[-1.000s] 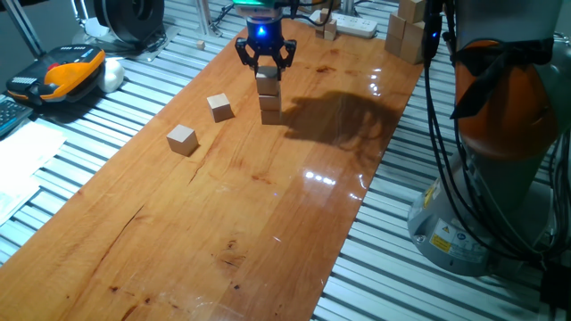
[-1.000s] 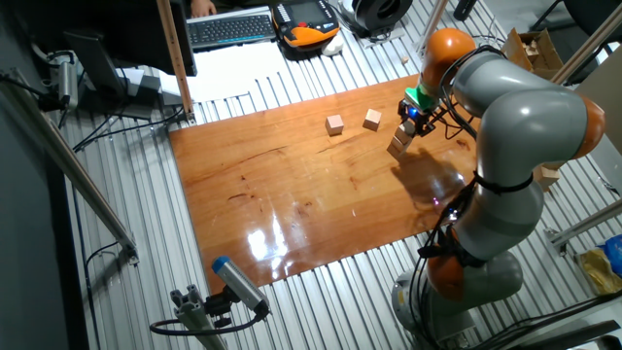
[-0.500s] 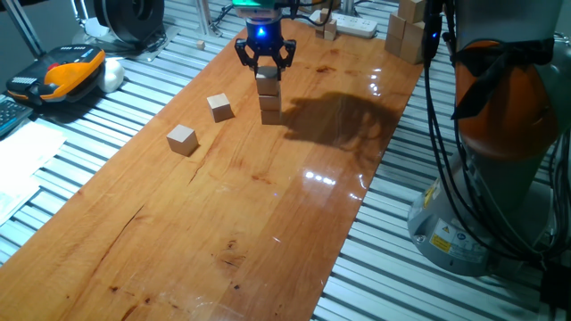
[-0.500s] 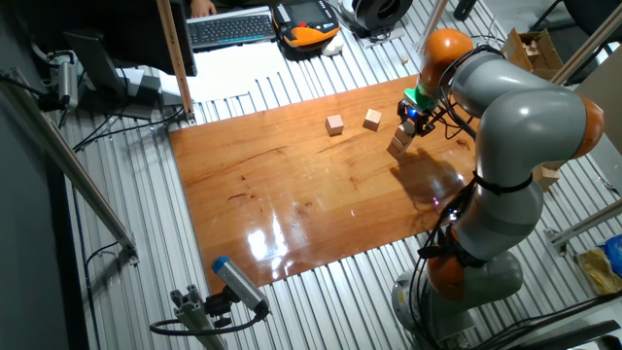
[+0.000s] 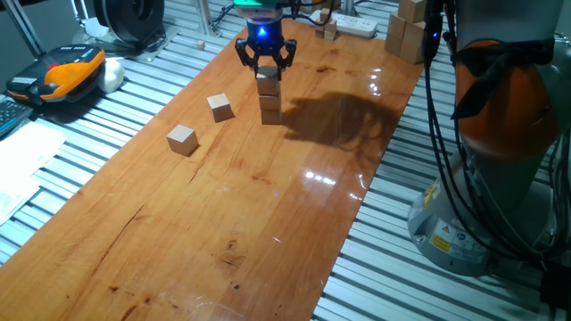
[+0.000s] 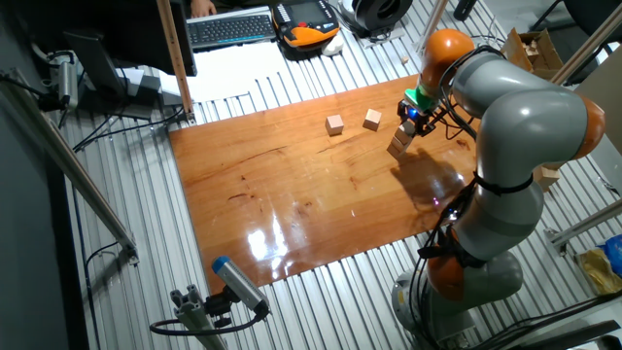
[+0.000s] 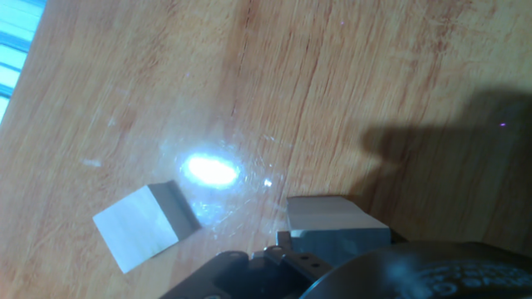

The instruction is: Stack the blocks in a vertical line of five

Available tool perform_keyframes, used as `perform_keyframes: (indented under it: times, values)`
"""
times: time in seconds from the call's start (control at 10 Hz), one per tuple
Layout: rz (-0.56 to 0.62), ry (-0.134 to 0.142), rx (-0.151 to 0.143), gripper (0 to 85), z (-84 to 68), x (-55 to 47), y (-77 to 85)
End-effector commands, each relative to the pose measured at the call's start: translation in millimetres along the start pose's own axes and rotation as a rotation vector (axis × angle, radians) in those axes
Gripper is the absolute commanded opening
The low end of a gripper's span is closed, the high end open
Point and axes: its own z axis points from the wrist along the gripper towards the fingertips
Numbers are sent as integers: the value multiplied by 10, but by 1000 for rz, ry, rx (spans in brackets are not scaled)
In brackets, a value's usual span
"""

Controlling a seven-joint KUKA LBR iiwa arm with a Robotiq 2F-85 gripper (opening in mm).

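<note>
With its fingers closed on the top block (image 5: 267, 83), the gripper (image 5: 265, 62) could topple the three-high stack (image 5: 268, 98) if it moves sideways.

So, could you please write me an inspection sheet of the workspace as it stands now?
Surface: glossy wooden tabletop, glare patches, on a slatted metal bench.
Job's things: stack of three blocks; two loose blocks apart from it on the tabletop.
Clutter: larger pale wooden blocks and white power strip at the far end.
End effector: end effector at the stack's top block; gripping it.
Cables: black cables hang beside the robot base.
Surroundings: orange pendant, keyboard, paper sheets.
</note>
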Motion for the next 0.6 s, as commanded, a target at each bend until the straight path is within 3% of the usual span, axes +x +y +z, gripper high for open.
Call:
perform_keyframes:
  times: [0.0, 0.5]
  values:
    - [7, -1, 2, 0, 0, 2, 3]
    - [25, -7, 13, 0, 3, 11, 8]
